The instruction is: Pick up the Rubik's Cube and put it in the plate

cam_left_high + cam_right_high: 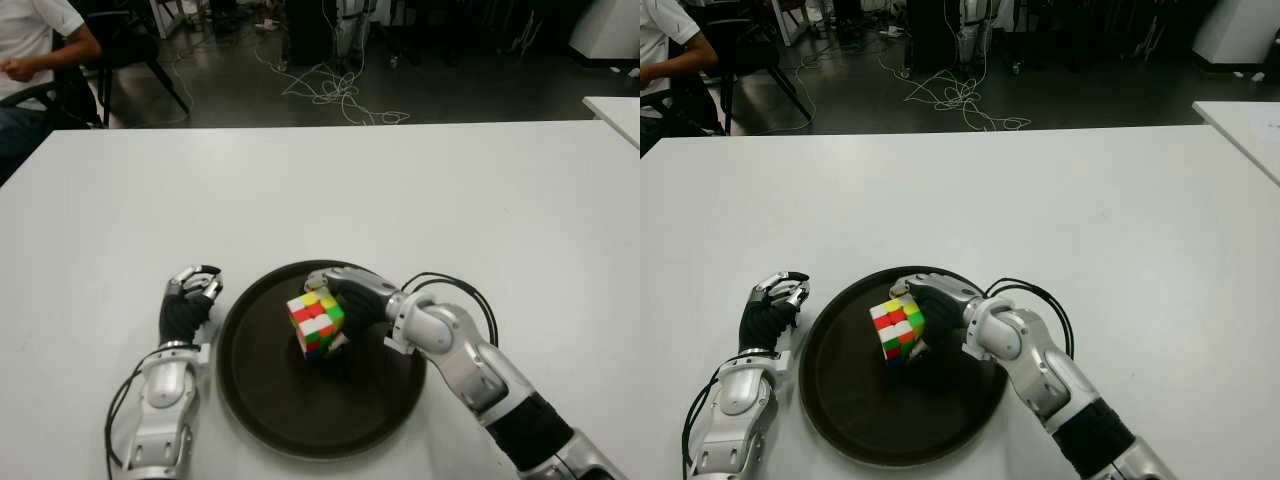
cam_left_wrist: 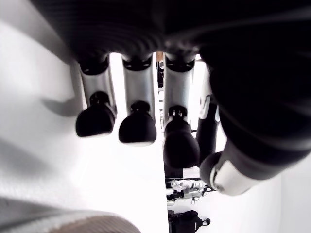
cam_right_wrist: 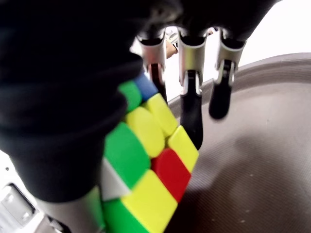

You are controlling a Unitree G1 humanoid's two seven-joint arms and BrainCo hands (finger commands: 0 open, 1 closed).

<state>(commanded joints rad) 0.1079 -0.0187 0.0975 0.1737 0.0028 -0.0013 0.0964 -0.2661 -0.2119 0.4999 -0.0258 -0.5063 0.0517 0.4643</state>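
The Rubik's Cube [image 1: 317,322] is tilted, with one corner low over the middle of the dark round plate [image 1: 300,425]. My right hand [image 1: 335,292] reaches in from the right and is shut on the cube from above and behind. In the right wrist view the cube [image 3: 146,165] is wedged against the palm, with fingers [image 3: 192,116] alongside it and the plate's floor [image 3: 252,170] just beneath. My left hand [image 1: 190,297] shows left of the plate's rim over the white table [image 1: 420,190], fingers [image 2: 138,128] curled on nothing.
A seated person [image 1: 30,50] is at the far left beyond the table's back edge. Loose cables [image 1: 335,90] lie on the floor behind. The corner of a second white table [image 1: 615,110] shows at the right.
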